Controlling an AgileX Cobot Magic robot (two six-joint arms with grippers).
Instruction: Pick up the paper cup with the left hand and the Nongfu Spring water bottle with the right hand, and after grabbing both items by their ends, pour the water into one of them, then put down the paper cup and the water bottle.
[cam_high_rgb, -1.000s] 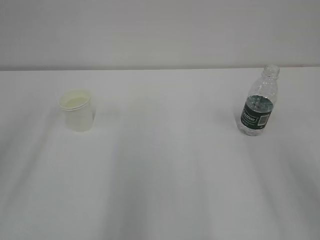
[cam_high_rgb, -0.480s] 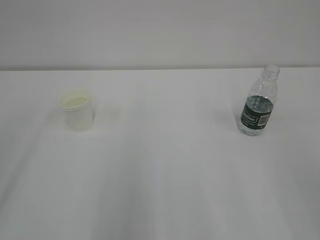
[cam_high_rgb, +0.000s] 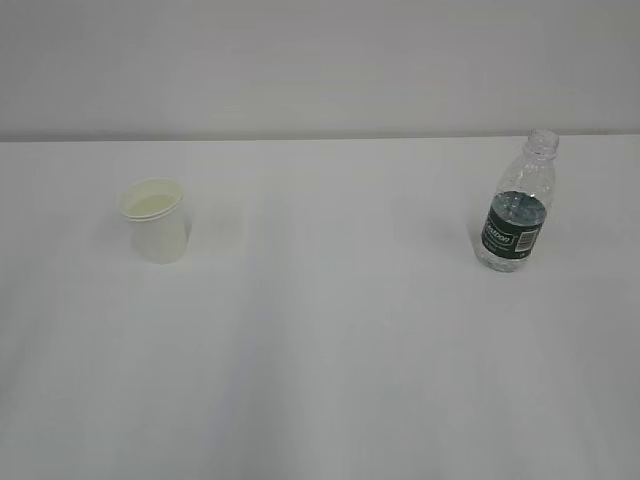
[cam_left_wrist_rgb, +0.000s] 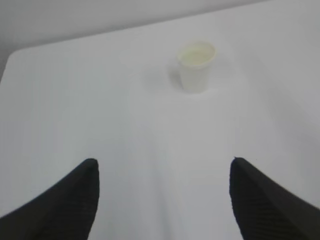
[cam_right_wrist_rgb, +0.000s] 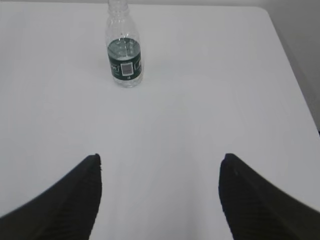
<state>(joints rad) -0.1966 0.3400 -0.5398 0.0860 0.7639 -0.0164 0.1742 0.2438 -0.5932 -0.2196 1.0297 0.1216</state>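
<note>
Now | left gripper (cam_left_wrist_rgb: 162, 197) wide, empty | right gripper (cam_right_wrist_rgb: 160, 192) wide, empty | fingertips only, arms unseen

You see only the fingertips (cam_left_wrist_rgb: 75, 200) of the left hand (cam_left_wrist_rgb: 162, 200); the frame's bottom edge cuts off the rest. The Nongfu Spring water bottle (cam_right_wrist_rgb: 124, 52) loses its mouth at the right wrist view's top edge, and its label print is probably too small to read.

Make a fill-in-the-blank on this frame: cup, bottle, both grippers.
1. The small white paper cup stands upright on the ____ side of the exterior view.
2. The clear ribbed plastic bottle with the dark green label has no ____ on its neck.
3. The left gripper has its jaws ____, with nothing between them.
4. The right gripper sits short of the ____, not touching it.

Missing words: left; cap; open; bottle
</note>
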